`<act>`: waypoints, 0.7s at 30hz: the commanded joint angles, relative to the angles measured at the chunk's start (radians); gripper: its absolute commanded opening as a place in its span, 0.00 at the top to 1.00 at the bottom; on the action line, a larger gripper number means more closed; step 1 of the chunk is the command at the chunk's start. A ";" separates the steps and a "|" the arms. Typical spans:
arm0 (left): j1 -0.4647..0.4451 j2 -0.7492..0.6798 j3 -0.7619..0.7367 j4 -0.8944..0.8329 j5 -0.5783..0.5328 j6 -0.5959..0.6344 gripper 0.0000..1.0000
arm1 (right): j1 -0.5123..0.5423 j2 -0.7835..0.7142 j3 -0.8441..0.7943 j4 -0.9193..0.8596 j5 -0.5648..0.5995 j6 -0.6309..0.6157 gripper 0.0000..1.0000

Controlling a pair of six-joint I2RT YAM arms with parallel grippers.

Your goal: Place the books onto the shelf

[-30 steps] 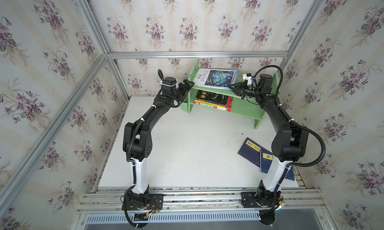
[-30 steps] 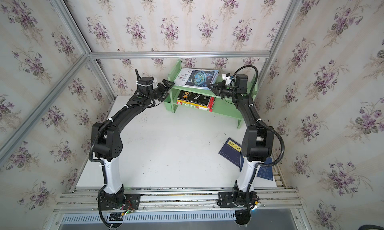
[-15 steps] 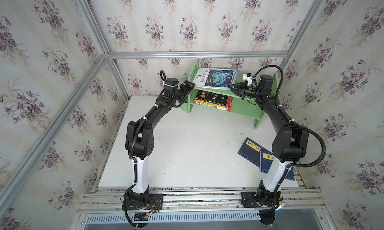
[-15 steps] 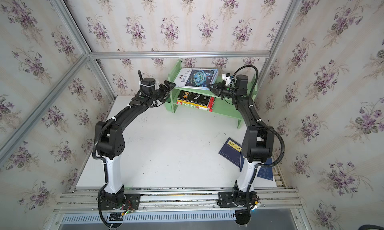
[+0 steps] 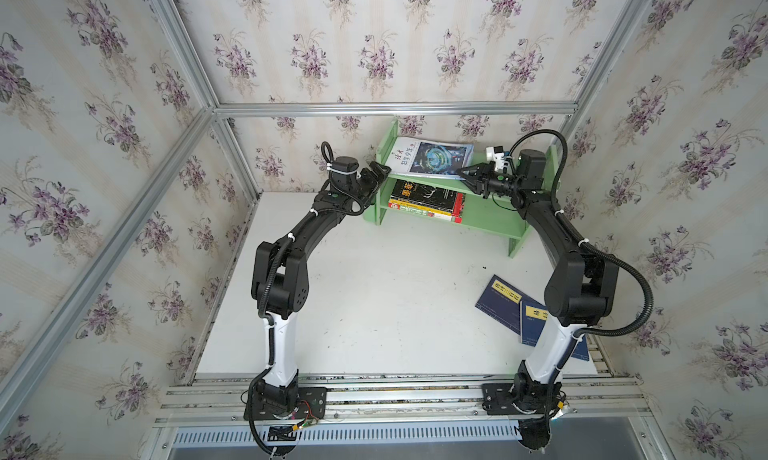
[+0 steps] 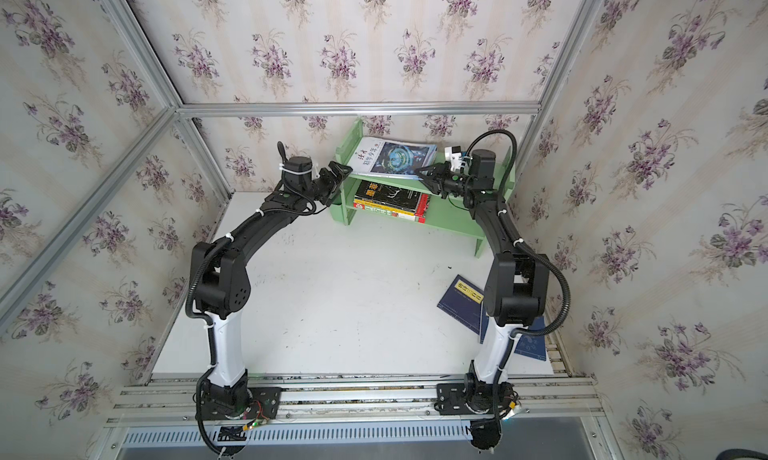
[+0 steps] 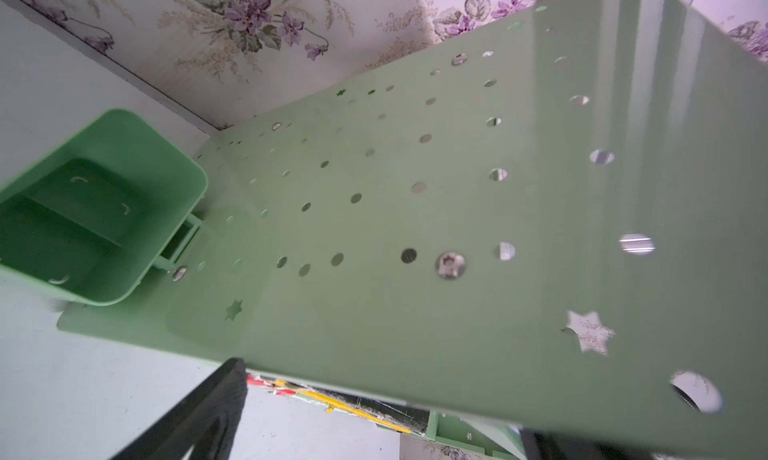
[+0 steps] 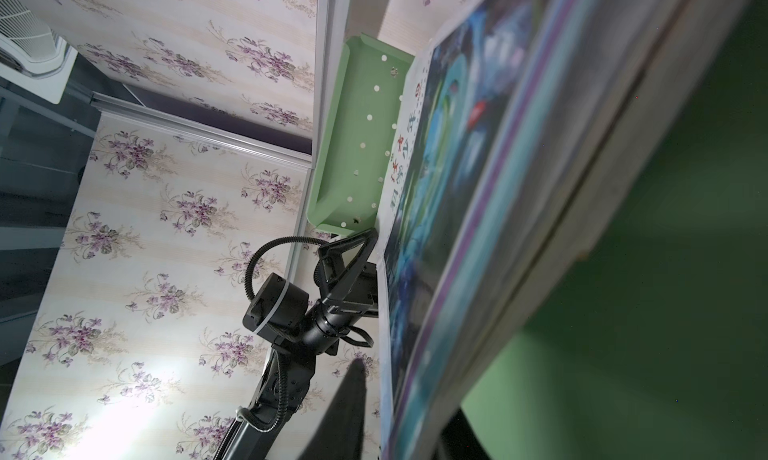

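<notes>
Left claw [image 5: 380, 175] is spread wide at the left end panel of the shelf [image 5: 490, 223]. White-blue swirl book [image 5: 432, 158] lies on the top tier (stacked books [image 5: 428, 194] lie below). Right claw [image 5: 467, 175] straddles its right edge; whether it pinches, I cannot tell. Two navy books [image 5: 503, 304] lie on the bench [image 5: 374, 304], near right.

A green shelf [image 5: 490, 223] is set on a white table [image 5: 374, 304]. A blue-white book [image 5: 432, 158] is laid on top, a black book [image 5: 424, 194] below, maybe on others. Two dark blue books [image 5: 500, 302] are left on the table.
</notes>
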 commanded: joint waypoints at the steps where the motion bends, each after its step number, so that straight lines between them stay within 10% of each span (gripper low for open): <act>1: 0.003 0.011 -0.030 -0.117 -0.065 0.001 0.01 | -0.001 -0.003 0.021 -0.239 0.134 -0.082 0.60; 21: 0.002 0.018 -0.020 -0.117 -0.026 -0.015 0.01 | 0.010 0.007 0.131 -0.449 0.276 -0.217 0.57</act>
